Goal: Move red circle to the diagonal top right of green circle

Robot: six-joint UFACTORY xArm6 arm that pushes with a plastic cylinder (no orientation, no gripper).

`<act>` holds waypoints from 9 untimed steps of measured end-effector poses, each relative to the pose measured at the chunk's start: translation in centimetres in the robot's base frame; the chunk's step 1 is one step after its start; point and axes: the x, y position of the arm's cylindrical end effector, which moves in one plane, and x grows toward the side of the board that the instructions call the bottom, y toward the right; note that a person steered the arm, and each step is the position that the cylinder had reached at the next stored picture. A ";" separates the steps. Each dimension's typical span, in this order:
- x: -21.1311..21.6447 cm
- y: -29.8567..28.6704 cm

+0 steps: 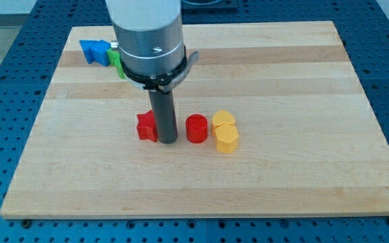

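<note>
The red circle (196,128) sits near the middle of the wooden board (201,196). My tip (167,141) rests on the board just to its left, with a small gap between them. A red star-like block (146,126) lies right against the tip's left side. A green block (117,62) shows at the view's top left, mostly hidden behind the arm's body, so I cannot make out its shape.
Two yellow blocks, one (223,121) above the other (227,138), stand just right of the red circle, with a small gap between. A blue block (94,50) lies at the top left, next to the green one. The arm's wide grey body hides the board's top middle.
</note>
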 end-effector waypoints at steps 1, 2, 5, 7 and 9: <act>1.7 1.7; 0.5 5.2; -10.6 6.6; -19.3 5.9; -25.4 0.7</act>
